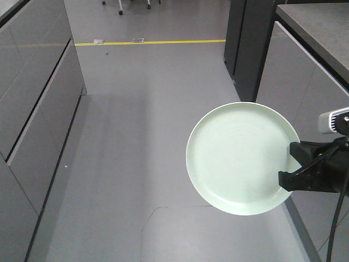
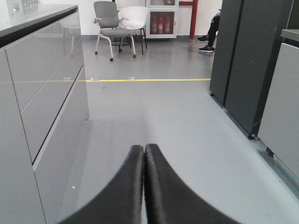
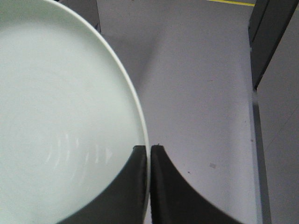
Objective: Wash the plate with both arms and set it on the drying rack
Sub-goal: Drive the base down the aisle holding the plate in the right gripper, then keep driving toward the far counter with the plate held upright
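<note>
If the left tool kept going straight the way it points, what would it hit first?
Nothing close: the shut left tool faces open grey floor down the aisle, with the yellow line and chairs far ahead. Depth is uncertain.

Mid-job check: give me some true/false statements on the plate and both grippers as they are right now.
1. The right gripper is pinched on the rim of the plate. True.
2. The left gripper also grips the plate. False: its fingers are shut on nothing, and the plate is not in the left wrist view.
3. The plate has been set down. False: it hangs in the air above the grey floor, held only at its edge.
4. A yellow line crosses the floor ahead. True.
</note>
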Robot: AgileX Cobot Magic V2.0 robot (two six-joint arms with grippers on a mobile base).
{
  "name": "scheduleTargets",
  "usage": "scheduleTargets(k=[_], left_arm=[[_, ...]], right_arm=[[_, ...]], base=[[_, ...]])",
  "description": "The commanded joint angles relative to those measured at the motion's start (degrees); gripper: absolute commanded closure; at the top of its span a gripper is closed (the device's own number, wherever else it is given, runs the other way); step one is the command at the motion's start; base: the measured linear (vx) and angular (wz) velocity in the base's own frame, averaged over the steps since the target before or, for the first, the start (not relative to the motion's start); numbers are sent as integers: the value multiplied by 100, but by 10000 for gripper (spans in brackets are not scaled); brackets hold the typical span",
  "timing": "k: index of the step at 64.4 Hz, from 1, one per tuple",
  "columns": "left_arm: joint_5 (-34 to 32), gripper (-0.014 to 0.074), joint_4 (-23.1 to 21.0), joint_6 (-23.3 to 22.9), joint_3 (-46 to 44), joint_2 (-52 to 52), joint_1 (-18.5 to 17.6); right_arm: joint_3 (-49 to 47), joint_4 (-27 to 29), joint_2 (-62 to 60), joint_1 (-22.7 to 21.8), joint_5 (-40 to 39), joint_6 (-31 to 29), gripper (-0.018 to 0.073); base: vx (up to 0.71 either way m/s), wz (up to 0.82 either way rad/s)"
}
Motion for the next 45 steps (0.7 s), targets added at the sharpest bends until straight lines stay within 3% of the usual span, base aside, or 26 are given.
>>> scheduleTargets(k=[1,45], left_arm=[[-381,593,-7,3,85,-92,-49],[-381,593,-7,3,85,-92,-49]], right_arm=[[-151,17,-85,-15,-425,-41,564],[-151,17,-85,-15,-425,-41,564]], base=[[14,8],[13,6]])
